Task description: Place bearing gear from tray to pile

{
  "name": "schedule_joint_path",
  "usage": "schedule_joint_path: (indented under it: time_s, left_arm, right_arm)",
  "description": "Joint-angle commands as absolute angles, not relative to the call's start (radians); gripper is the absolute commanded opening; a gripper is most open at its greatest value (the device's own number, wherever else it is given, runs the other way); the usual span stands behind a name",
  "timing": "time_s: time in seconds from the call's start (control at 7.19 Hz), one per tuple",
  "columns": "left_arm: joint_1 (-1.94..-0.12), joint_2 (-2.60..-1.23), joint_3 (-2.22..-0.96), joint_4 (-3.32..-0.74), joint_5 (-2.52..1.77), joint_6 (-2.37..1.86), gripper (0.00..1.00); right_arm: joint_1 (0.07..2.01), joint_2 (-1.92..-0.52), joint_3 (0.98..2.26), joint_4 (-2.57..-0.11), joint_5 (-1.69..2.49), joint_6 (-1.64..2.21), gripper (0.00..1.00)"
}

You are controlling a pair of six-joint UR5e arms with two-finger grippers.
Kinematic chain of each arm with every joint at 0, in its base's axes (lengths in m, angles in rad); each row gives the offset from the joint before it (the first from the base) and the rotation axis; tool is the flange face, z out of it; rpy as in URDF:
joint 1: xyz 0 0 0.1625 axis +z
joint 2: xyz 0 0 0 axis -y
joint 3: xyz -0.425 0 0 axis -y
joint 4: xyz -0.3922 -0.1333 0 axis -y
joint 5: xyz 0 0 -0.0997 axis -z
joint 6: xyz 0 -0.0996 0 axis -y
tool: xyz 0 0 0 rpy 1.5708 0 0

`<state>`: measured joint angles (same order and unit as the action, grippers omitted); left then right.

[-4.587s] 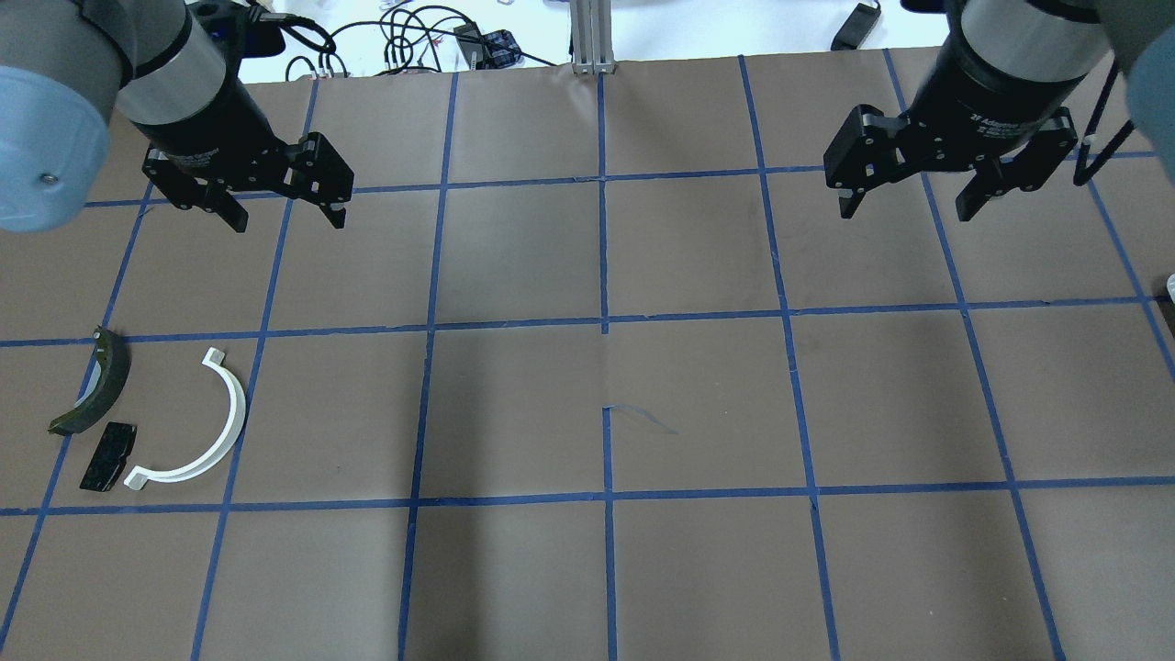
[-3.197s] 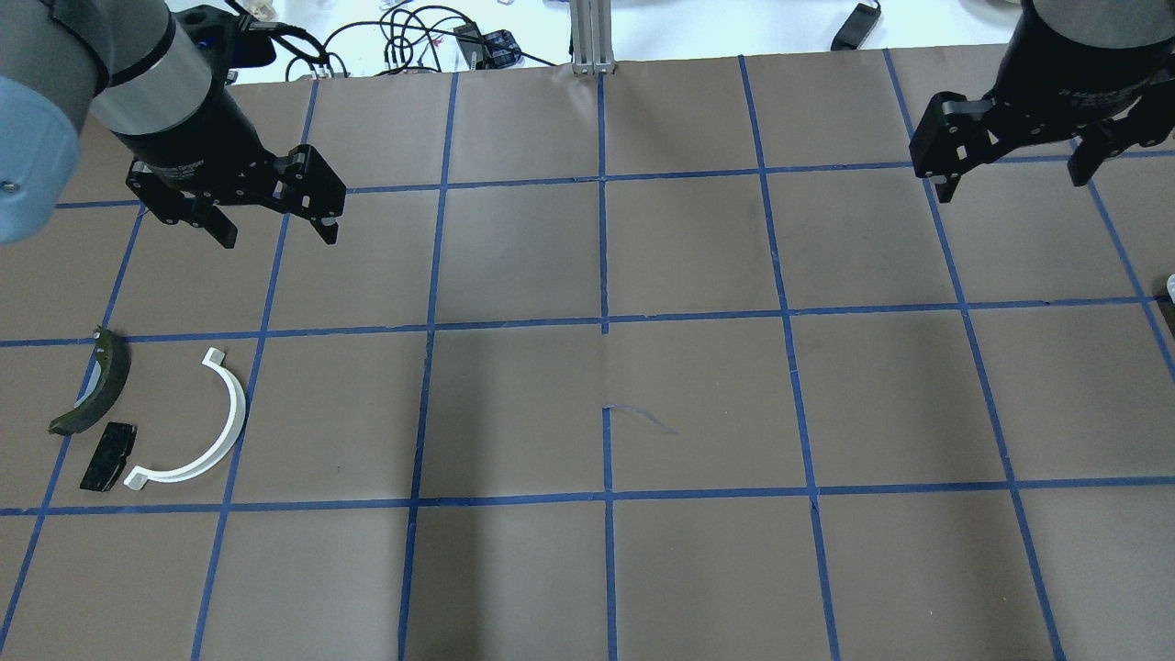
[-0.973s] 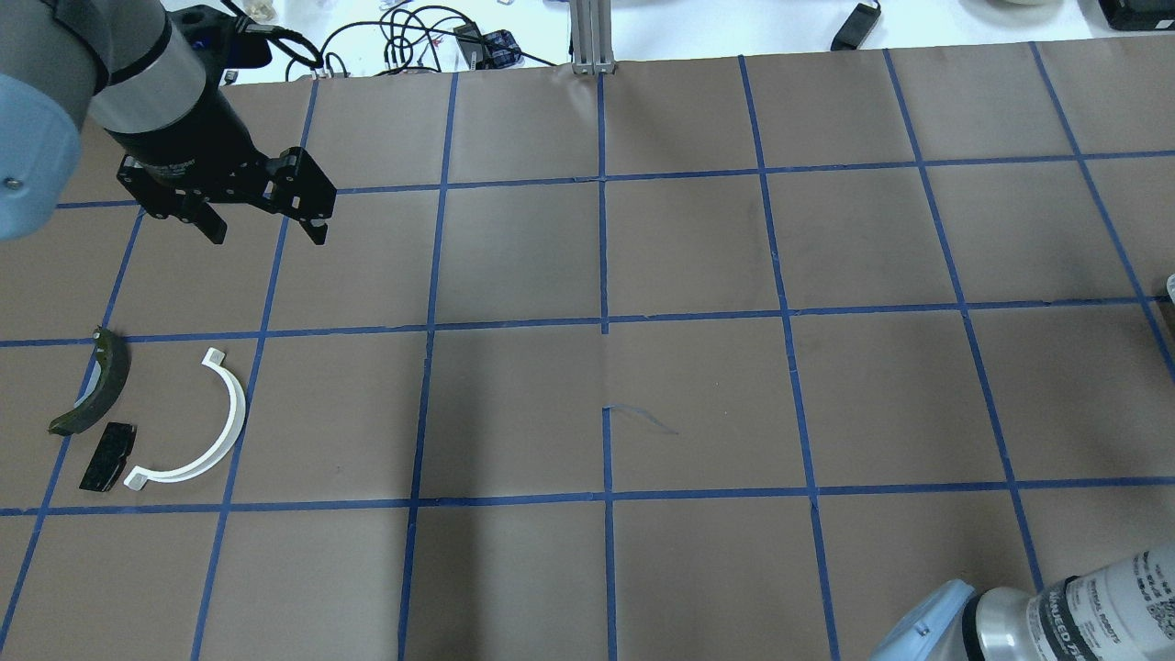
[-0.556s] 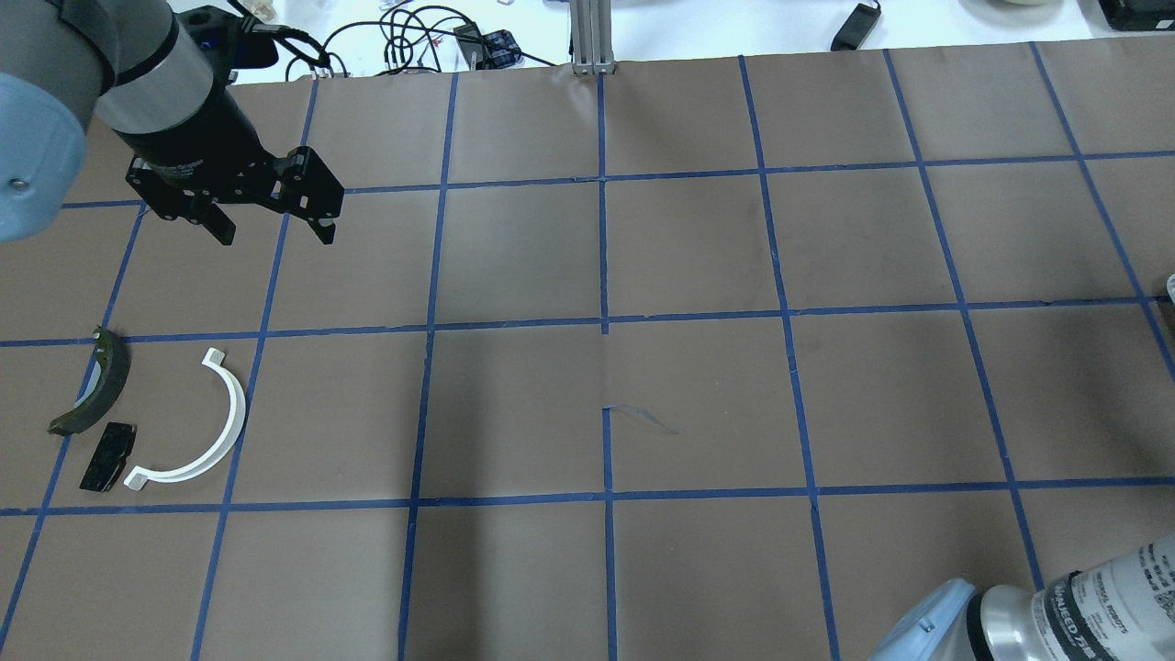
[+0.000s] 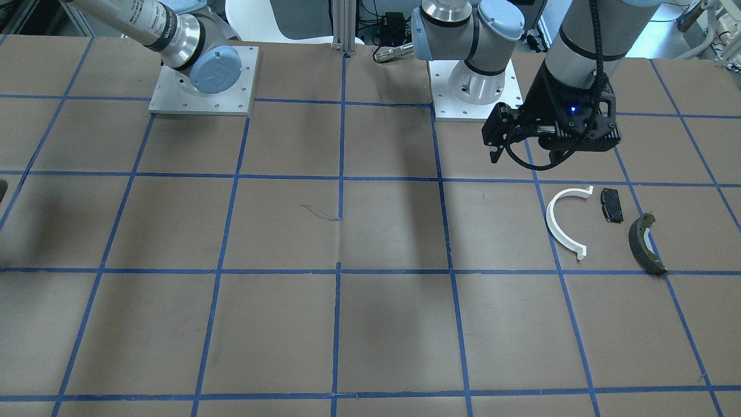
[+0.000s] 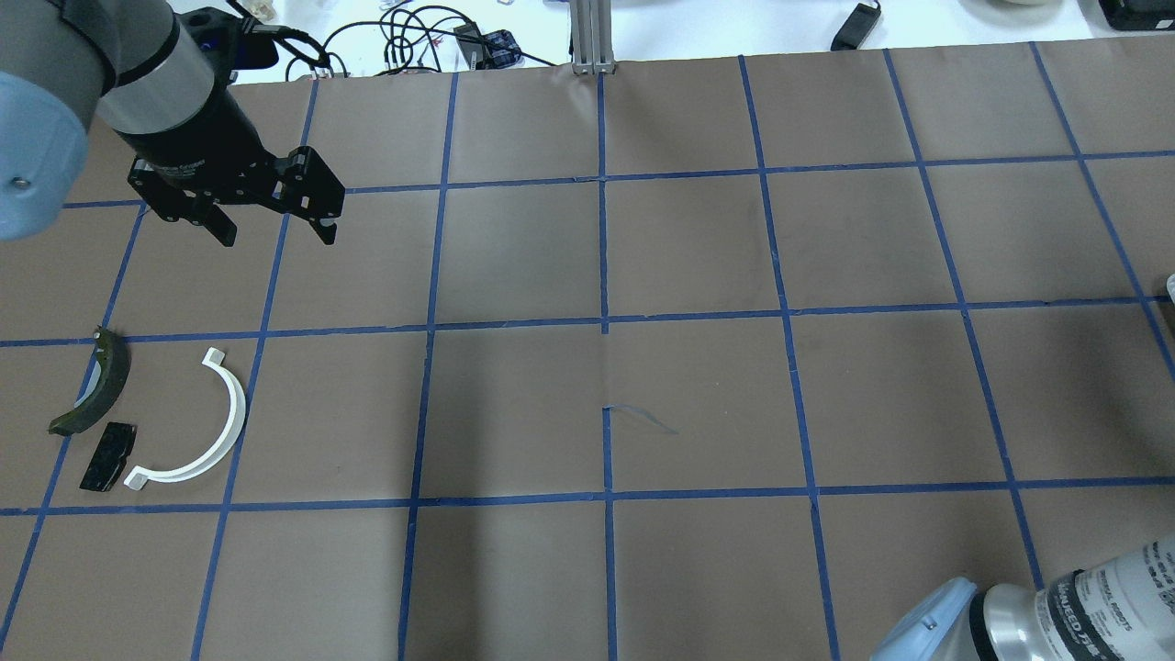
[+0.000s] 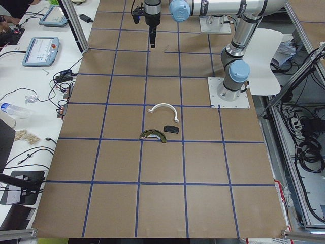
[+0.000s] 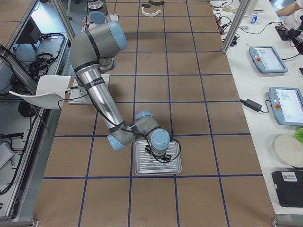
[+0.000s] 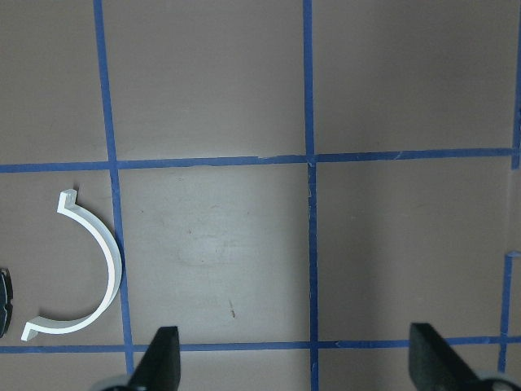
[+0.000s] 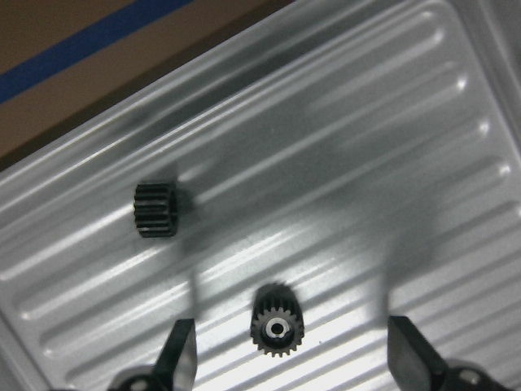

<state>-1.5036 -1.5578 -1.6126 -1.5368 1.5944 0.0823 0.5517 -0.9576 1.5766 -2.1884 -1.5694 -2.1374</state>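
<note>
Two small black bearing gears lie in the ribbed metal tray (image 10: 383,147): one (image 10: 278,329) between my right fingertips, one (image 10: 155,209) further left. My right gripper (image 10: 293,358) is open above the tray (image 8: 173,168). The pile lies on the table's left side: a white half-ring (image 6: 188,422), a black pad (image 6: 108,456) and an olive shoe (image 6: 92,386). My left gripper (image 6: 274,229) is open and empty, hovering beyond the pile. The half-ring also shows in the left wrist view (image 9: 85,269).
The brown table has a blue tape grid. Cables (image 6: 395,41) and an aluminium post (image 6: 592,37) stand at the far edge. The right arm's elbow (image 6: 1056,615) shows at the bottom right. Tablets (image 8: 267,59) lie on a side table.
The right arm has swung out of the overhead view's top right; only its elbow now shows at the bottom right. The left gripper has shifted slightly and stays open. The pile has not moved.
</note>
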Motion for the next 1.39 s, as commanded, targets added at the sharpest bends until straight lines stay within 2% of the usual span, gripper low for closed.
schedule_joint_path:
  time_s: [0.0, 0.14, 0.28, 0.42, 0.56, 0.7, 0.83, 1.25]
  left_arm:
    - [-1.502, -1.555, -1.612, -1.540, 1.606, 0.086, 1.00]
    - [-1.502, -1.555, -1.614, -1.542, 1.612, 0.095, 1.00]
    - [-1.502, -1.563, -1.612, -1.539, 1.611, 0.095, 1.00]
    - [-1.502, -1.559, -1.614, -1.537, 1.612, 0.095, 1.00]
    - [-1.502, -1.555, -1.614, -1.540, 1.612, 0.095, 1.00]
    - [-1.502, -1.555, -1.614, -1.539, 1.612, 0.095, 1.00]
    - [-1.503, -1.565, -1.614, -1.539, 1.611, 0.094, 1.00]
    - [-1.502, -1.557, -1.614, -1.532, 1.611, 0.095, 1.00]
  right_arm:
    - [0.549, -0.956, 1.612, -2.252, -1.575, -2.111, 0.71]
    - [0.549, -0.962, 1.643, -2.302, -1.577, -2.071, 0.66]
    - [0.549, -0.971, 1.660, -2.328, -1.578, -2.071, 0.54]
    - [0.549, -0.973, 1.658, -2.333, -1.583, -2.071, 0.47]
    - [0.549, -0.976, 1.657, -2.332, -1.601, -2.071, 0.42]
    - [0.549, -0.991, 1.660, -2.326, -1.603, -2.068, 0.41]
    - [0.549, -1.005, 1.661, -2.316, -1.603, -2.066, 0.35]
    - [0.549, -1.003, 1.677, -2.322, -1.594, -2.066, 0.35]
